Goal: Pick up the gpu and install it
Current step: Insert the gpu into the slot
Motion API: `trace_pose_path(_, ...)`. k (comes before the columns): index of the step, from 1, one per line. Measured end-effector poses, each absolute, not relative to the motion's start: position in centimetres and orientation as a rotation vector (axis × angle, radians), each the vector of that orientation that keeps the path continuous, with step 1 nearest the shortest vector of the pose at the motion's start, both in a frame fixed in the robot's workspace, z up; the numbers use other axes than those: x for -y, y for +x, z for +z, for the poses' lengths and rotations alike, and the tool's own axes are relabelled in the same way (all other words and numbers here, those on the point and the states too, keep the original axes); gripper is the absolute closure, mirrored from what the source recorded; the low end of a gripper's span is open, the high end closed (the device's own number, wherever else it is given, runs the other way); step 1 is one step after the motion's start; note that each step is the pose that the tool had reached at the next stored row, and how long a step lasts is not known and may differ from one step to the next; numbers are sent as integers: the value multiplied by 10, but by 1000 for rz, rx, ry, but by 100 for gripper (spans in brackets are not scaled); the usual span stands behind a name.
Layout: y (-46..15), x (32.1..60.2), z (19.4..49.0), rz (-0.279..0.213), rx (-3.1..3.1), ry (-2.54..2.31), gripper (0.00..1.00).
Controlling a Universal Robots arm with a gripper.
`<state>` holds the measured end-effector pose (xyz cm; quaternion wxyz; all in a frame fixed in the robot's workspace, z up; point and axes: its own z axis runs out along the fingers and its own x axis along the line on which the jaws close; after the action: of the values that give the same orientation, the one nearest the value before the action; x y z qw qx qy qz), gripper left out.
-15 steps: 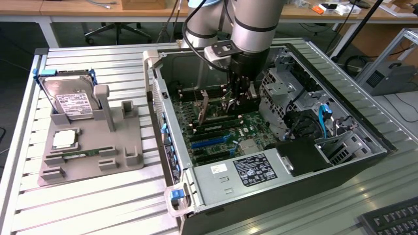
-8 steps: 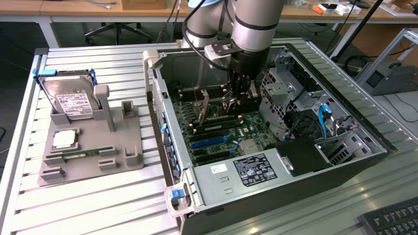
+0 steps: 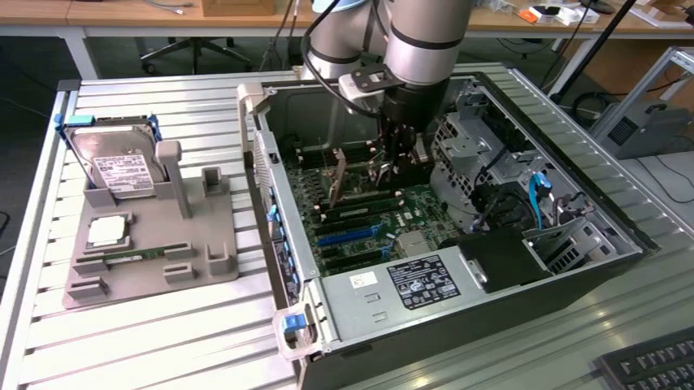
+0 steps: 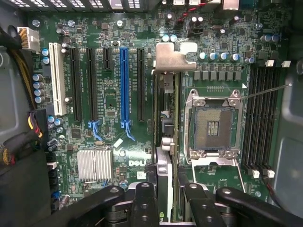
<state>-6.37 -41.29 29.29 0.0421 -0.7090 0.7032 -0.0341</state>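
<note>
The gpu [image 4: 165,127] hangs edge-on inside the open computer case [image 3: 607,244], pinched between the two black fingers [image 4: 142,203] of the gripper [image 4: 166,201], which grip it near one end while its metal bracket [image 4: 174,57] sticks out at the far end. The jaws stand fairly narrow, closed onto the thin card from both flat sides. In the wrist view the card sits over the motherboard [image 4: 109,109], between the row of black expansion slots, with the blue slot [image 4: 124,87] among them, and the empty CPU socket [image 4: 213,123]. Whether its lower edge already touches a slot I can't quite make out from here.

In the exterior view the arm [image 3: 428,41] reaches straight down into the case, the gripper [image 3: 404,162] low among the boards. On the exterior view's left, well apart on the slatted table [image 3: 141,341], a grey fixture [image 3: 152,244] carries a hard drive [image 3: 119,166] standing upright.
</note>
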Motion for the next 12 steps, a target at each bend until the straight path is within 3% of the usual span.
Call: trace_pose_path(12, -67, 421, 299, -98, -2149, -2166, 73)
